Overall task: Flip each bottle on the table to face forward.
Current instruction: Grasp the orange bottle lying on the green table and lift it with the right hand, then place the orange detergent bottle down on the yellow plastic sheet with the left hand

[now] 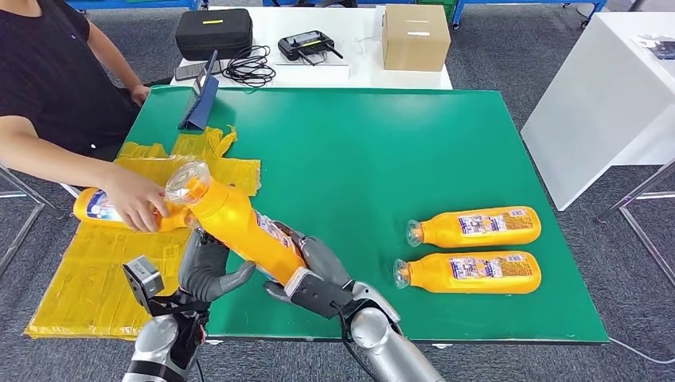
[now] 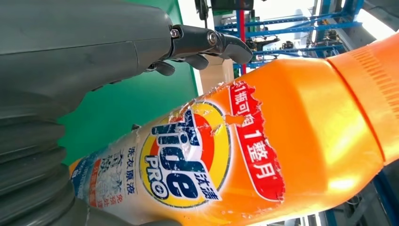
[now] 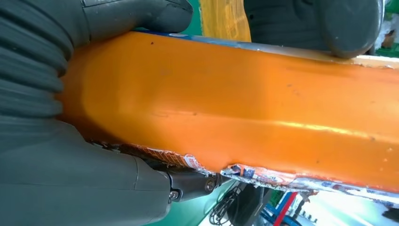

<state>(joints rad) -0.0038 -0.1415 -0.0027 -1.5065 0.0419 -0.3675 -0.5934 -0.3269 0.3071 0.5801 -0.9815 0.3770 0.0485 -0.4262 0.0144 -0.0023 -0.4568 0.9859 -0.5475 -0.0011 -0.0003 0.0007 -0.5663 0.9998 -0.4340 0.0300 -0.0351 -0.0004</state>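
The held bottle [image 1: 239,227] is lifted off the green table [image 1: 382,151] at our near left, tilted with its clear cap [image 1: 188,181] pointing up and away and its base low toward us. Our right hand [image 1: 314,274] wraps the lower body, thumb and fingers closed around it; the right wrist view shows plain orange plastic pressed between them. Our left hand [image 1: 208,269] sits against the bottle's underside. In the left wrist view its dark fingers [image 2: 211,42] reach past the printed label [image 2: 188,155], open and not yet gripping.

Two more bottles [image 1: 477,227] [image 1: 470,272] lie on their sides at the right of the table, labels up, caps pointing left. A person's hand [image 1: 135,203] rests on a fourth bottle [image 1: 99,208] lying on the yellow sheet [image 1: 103,263] at the left. Beyond the mat, a white table carries a black case [image 1: 213,32], a controller [image 1: 306,45] and a cardboard box [image 1: 415,36].

We judge that we are passing this bottle from the right hand to the open left hand. The next move seems to call for rolling the label side upward, handing it to the left hand to lay on the yellow sheet, and keeping the right hand firm so the slick body does not slip.
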